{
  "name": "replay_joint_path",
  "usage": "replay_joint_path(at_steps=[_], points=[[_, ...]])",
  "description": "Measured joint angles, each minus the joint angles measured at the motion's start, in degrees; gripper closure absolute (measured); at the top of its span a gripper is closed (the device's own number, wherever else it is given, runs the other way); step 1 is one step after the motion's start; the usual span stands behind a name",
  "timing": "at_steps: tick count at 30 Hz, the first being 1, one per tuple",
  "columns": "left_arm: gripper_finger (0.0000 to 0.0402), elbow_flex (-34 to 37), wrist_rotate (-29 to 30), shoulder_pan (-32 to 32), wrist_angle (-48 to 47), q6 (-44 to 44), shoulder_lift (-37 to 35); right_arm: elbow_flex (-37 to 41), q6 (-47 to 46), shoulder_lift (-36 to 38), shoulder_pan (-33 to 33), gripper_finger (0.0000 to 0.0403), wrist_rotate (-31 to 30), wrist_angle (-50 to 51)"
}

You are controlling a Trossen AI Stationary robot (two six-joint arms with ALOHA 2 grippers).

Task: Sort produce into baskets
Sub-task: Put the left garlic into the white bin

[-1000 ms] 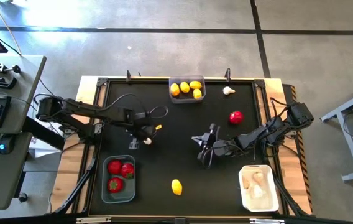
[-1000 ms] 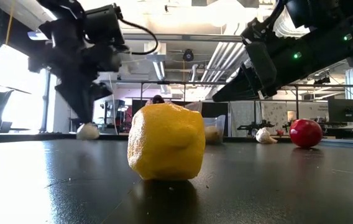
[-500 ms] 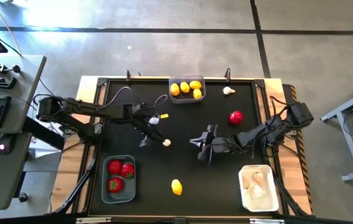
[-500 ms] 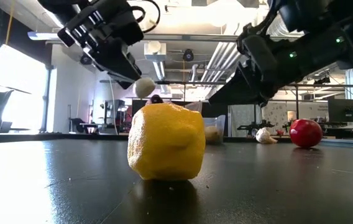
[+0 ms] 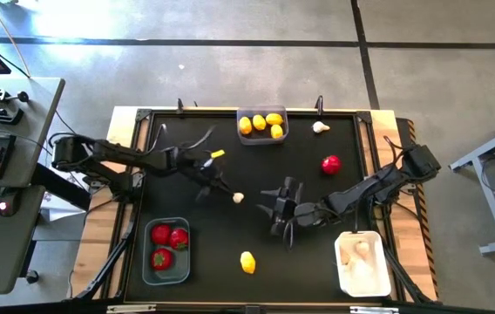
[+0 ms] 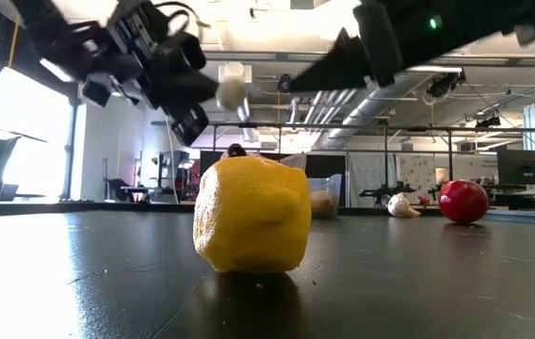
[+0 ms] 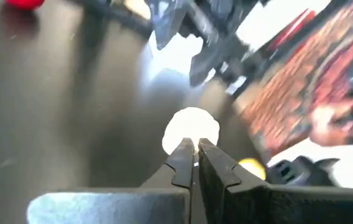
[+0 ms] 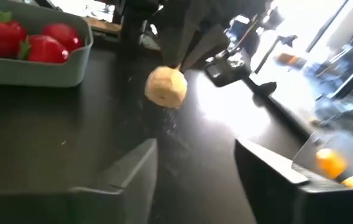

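- Nearest the front edge of the black worktop (image 5: 186,166), a lone yellow lemon-like oval (image 5: 247,262) lies between two bins: the translucent grey plastic basket (image 5: 166,272) holding three red round fruits on the left, and the opaque white basket (image 5: 359,275) with whitish pieces on the right.
- Mid-worktop, the left gripper (image 5: 227,194) is pinched tight on a small whitish garlic-like bulb (image 5: 239,198), holding it clear of the surface (the low view shows it well up in the air).
- Just beside it, the right gripper (image 5: 275,209) faces the bulb with its fingers spread apart and nothing between them; its wrist view shows the bulb ahead of the gap.
- This looks like a hand-over: the bulb probably belongs in the white basket on the right arm's side. Next, the right gripper would need to centre on the bulb and close before the left lets go; a slip would drop it.
- Farther back, a red round fruit (image 5: 330,163) and another whitish bulb (image 5: 320,127) wait unsorted.
- At the far edge, a second grey basket (image 5: 281,135) holds four yellow ovals.
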State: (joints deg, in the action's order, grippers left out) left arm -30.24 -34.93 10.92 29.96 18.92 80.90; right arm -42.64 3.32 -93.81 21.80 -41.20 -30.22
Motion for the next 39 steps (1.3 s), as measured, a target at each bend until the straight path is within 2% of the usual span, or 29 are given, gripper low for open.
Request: replay_joint_path(at_steps=[3,6,10,13,24,34,39], points=[[0.0401,4.1,-0.5,0.3,14.0,10.8,0.0,-3.3,4.4,-0.2,0.8,0.0158,-2.2,1.7],[0.0401,5.6,1.3,0.0,21.8,18.0,0.0,-6.1,9.5,-0.3,1.4,0.0126,-4.8,2.0],[0.0401,5.8,6.7,-1.4,27.6,21.3,0.0,-10.2,16.1,-0.3,1.5,0.0114,-8.1,1.9],[0.0401,5.3,9.3,-2.2,30.2,21.5,0.0,-13.1,20.6,-0.3,1.1,0.0113,-8.3,1.9],[0.0401,-0.1,11.1,-5.0,32.0,20.5,0.0,-18.4,35.6,-0.3,0.3,0.0114,-7.7,3.1],[0.0401,-1.0,11.3,-5.1,31.1,21.3,0.0,-18.9,36.3,-0.3,-0.9,0.0116,-4.7,3.3],[0.0401,-1.0,11.5,-5.9,29.6,21.0,0.0,-18.9,36.4,-0.3,-1.6,0.0141,-2.8,3.5]])
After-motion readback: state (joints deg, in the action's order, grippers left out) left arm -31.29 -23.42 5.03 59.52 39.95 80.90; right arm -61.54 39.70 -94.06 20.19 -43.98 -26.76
